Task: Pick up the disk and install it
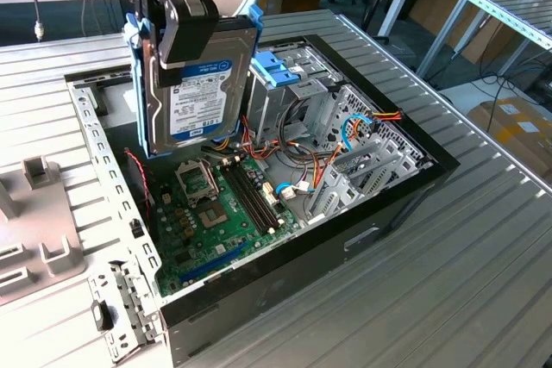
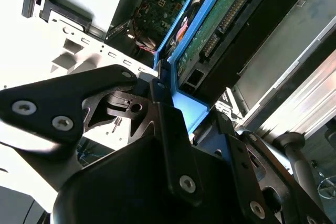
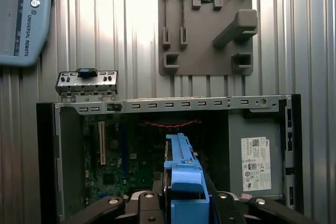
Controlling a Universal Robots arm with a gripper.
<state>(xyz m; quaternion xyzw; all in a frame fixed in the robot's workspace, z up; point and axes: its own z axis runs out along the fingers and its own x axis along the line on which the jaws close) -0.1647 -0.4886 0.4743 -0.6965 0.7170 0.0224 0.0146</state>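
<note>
Over the open case [image 1: 293, 275], claw [image 1: 188, 25] clamps the disk [image 1: 203, 96] upright, drive cage [image 1: 289, 84] prob. just beside, on the exterior view's right.

The ribbed metal table [image 1: 483, 256] is carrying four items. An open computer case [image 1: 362, 234] is lying flat on it (interior facing up). In the first wrist view, a grey fixture plate [image 3: 207, 51] with raised blocks and slots is resting apart from the case, beyond its perforated edge. A small metal bracket [image 3: 86, 83] is sitting just beside that edge. A grey teach pendant [image 3: 23, 24] is lying near the bracket, separate from it.
</note>
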